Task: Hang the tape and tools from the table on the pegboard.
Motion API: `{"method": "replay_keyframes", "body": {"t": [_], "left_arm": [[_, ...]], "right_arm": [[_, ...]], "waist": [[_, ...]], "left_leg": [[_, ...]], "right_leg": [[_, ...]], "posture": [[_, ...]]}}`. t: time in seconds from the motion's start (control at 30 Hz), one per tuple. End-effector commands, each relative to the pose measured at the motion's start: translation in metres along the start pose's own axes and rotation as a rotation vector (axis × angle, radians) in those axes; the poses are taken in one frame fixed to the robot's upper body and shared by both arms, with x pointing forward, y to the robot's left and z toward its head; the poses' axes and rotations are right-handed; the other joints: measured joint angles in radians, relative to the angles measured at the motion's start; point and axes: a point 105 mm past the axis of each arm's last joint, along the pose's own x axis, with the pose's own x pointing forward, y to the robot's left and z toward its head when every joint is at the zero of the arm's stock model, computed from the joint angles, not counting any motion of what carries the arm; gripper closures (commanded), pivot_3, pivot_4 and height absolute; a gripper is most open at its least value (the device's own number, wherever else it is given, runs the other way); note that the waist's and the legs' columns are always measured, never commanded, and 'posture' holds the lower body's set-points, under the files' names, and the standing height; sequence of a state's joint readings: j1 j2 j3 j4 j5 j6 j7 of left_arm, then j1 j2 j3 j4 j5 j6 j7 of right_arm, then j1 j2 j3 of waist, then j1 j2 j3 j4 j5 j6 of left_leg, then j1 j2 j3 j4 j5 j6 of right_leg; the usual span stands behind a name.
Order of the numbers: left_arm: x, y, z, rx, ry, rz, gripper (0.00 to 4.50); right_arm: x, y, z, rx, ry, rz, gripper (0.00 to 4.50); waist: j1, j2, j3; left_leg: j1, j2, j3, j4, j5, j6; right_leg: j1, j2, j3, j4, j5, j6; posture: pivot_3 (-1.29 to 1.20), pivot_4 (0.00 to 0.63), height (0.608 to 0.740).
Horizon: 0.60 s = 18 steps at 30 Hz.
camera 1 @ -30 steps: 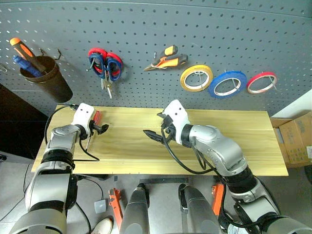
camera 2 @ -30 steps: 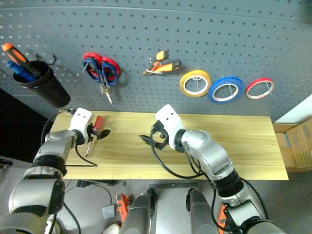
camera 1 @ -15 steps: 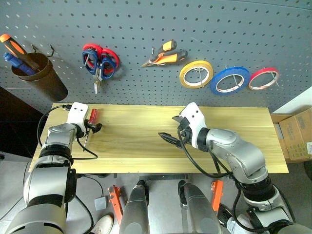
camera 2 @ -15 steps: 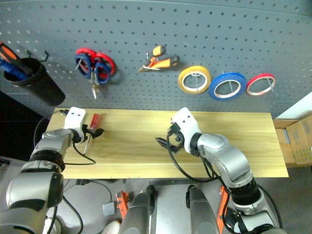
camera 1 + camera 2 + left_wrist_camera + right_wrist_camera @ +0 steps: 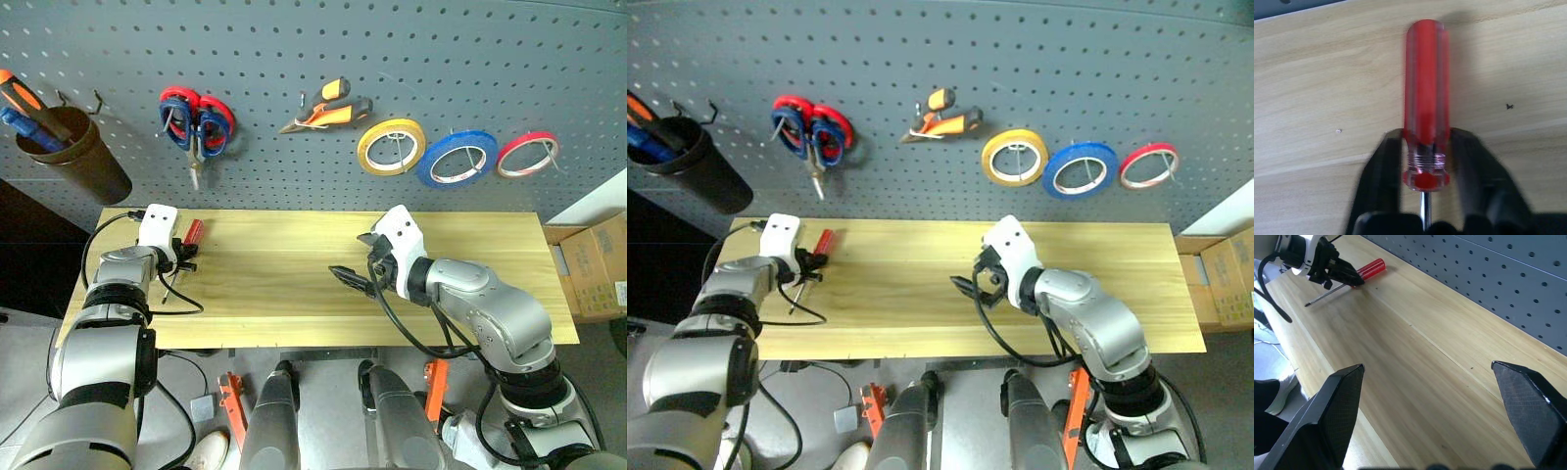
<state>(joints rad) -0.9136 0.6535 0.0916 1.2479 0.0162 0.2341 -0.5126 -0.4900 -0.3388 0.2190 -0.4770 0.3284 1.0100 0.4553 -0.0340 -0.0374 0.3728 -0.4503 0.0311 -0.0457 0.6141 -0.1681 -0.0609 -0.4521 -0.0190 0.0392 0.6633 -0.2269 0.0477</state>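
The red-handled screwdriver (image 5: 1425, 88) is seen lying on the light wood surface (image 5: 294, 294), near its left end, handle toward the pegboard (image 5: 392, 59) and shaft toward the front edge. The left gripper (image 5: 1425, 161) is clamped on it, one black finger pressed to each side of the handle just above the clear collar where the metal shaft begins. From the right wrist view the same grip is confirmed: the tool is flat on the wood with the left gripper closed around the handle's lower end.

Over at the middle of the surface, the right gripper (image 5: 355, 278) is held above the wood with its two black fingers (image 5: 1332, 421) spread wide apart and nothing between them.

Up on the pegboard, the blue tape (image 5: 457, 159) is hung on a hook between a yellow roll (image 5: 392, 146) and a red roll (image 5: 527, 154). The orange-and-black pliers (image 5: 328, 110) are hung left of the yellow roll, and the scissors (image 5: 196, 122) hang further left again. A dark cup (image 5: 83, 162) is mounted at the far left, holding an orange-and-black screwdriver (image 5: 22, 90).
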Motion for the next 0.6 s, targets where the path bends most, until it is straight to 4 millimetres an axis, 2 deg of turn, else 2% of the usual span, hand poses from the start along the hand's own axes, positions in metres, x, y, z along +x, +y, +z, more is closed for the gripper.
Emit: {"method": "replay_keyframes", "body": {"t": [0.03, 0.3, 0.47, 0.6], "left_arm": [[-0.001, 0.004, -0.012, -0.014, 0.036, 0.016, 3.72], [0.0, 0.001, -0.012, 0.042, 0.029, 0.003, 3.72], [0.001, -0.018, -0.005, 0.188, -0.02, -0.084, 3.72], [-0.013, -0.05, 0.015, 0.224, -0.179, -0.187, 3.72]], "right_arm": [[-0.005, 0.002, 0.011, -0.028, -0.049, 0.003, 0.0], [-0.007, 0.006, 0.019, -0.042, -0.091, 0.041, 0.0], [-0.017, 0.012, 0.028, -0.035, -0.171, 0.101, 0.0], [-0.028, 0.013, 0.042, -0.003, -0.265, 0.11, 0.0]], "waist": [[0.0, 0.0, 0.0], [0.001, 0.0, 0.0], [0.003, -0.001, -0.002], [0.005, -0.003, -0.005]], "left_leg": [[0.0, 0.0, 0.0, 0.0, 0.0, 0.0], [0.0, 0.0, 0.001, 0.0, 0.0, 0.0], [-0.001, 0.0, 0.001, 0.0, 0.0, 0.0], [-0.001, -0.001, 0.001, -0.001, 0.0, -0.001]], "right_leg": [[0.0, 0.0, 0.0, 0.0, 0.0, 0.0], [0.0, 0.0, 0.0, 0.0, 0.0, 0.0], [0.0, -0.001, 0.0, 0.0, 0.0, 0.0], [0.0, -0.002, 0.0, -0.001, 0.002, -0.003]], "posture": [[0.0, 0.426, 0.74], [0.0, 0.386, 0.74], [0.02, 0.341, 0.74], [0.04, 0.298, 0.74]]}}
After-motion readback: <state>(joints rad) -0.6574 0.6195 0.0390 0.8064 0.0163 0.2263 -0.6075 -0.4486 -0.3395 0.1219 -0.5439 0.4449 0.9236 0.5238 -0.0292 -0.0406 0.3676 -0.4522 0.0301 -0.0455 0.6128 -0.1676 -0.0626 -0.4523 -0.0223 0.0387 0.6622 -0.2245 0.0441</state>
